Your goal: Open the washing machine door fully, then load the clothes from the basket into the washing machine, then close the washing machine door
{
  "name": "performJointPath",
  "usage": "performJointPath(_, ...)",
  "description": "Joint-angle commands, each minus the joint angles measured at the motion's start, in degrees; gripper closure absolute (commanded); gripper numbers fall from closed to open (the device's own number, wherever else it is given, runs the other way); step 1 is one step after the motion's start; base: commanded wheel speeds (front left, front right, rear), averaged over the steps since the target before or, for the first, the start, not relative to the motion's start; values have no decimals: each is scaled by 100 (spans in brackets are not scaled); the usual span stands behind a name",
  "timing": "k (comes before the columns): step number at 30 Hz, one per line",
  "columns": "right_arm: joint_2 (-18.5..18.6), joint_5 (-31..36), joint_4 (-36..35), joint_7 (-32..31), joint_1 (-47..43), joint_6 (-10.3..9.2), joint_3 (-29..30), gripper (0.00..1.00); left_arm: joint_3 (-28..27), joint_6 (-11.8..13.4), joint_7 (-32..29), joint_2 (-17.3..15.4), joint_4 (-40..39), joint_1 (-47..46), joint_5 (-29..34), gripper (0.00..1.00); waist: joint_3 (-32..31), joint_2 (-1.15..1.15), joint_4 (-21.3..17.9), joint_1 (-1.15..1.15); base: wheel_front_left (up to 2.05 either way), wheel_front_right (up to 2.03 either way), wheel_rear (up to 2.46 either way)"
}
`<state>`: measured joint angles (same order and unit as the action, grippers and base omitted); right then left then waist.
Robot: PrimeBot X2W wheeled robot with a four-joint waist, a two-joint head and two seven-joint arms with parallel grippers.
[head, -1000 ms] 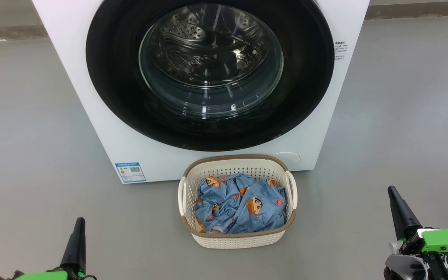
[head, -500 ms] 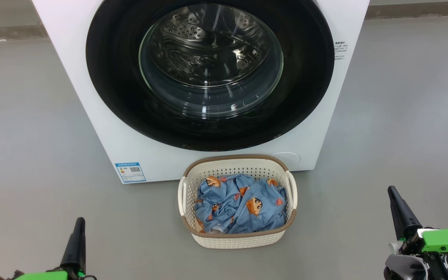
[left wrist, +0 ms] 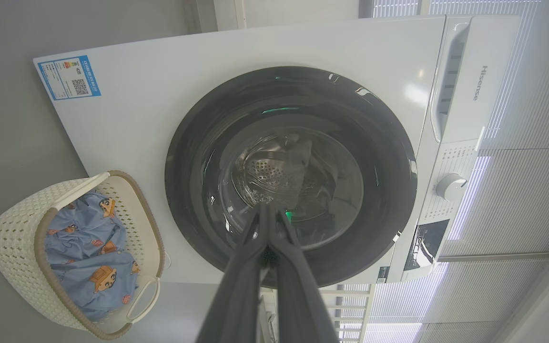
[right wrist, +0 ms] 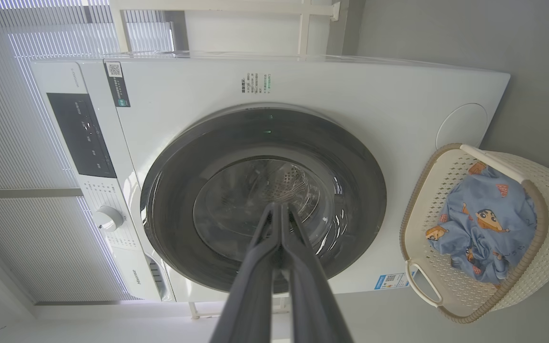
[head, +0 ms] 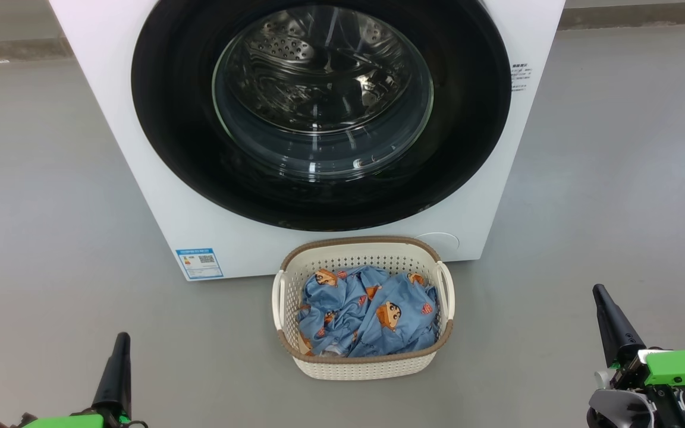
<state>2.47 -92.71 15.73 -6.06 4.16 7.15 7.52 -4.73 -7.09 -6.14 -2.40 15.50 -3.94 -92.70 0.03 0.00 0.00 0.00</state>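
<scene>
The head camera is looking forward and steeply down from close above, cutting off the washer's (head: 140,196) top and framing the door (head: 467,148), the basket (head: 366,368) and the floor (head: 33,238). The wrist cameras are sitting lower and farther back, facing the door along the left gripper (left wrist: 269,212) and right gripper (right wrist: 280,209), each turned sideways, taking in the whole washer front. All three are sharing door and basket.

Nothing is changing across the head views, and no shift is showing in the camera's framing. The left gripper (head: 121,340) and right gripper (head: 600,292) are holding their earlier spots, and the clothes (head: 366,315) are lying as before in the basket (head: 366,368).
</scene>
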Motion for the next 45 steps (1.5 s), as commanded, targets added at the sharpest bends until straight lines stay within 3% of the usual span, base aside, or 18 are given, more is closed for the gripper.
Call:
performJointPath(1, 56, 45, -138, -33, 241, 34, -110, 100, -189, -40, -41, -49, -113, -266, 61, 100, 0, 0, 0, 0, 0, 0, 0)
performJointPath(8, 55, 46, -138, -33, 242, 34, -109, 100, -189, -40, -41, -49, -113, -266, 61, 100, 0, 0, 0, 0, 0, 0, 0)
performJointPath(9, -1, 0, -1, 0, 1, 0, 1, 0, 0, 0, 0, 0, 0, -1, 0, 0, 0, 0, 0, 0, 0, 0, 0)
performJointPath(18, -49, -45, 95, 100, -3, 2, -83, 0, 62, 8, 77, 13, 97, 29, -71, 0, -8, 0, 5, 9, 0, 0, 0)
performJointPath(23, -45, -83, 57, 183, 50, 3, -150, 0, 101, 6, 145, 3, 66, -8, -84, 0, -1, 0, 8, 1, 0, 0, 0)
performJointPath(45, 57, 259, -303, 505, 240, 9, -629, 0, 384, -5, 521, -115, -114, -153, 216, 0, -16, 0, 31, 0, 0, 0, 0)
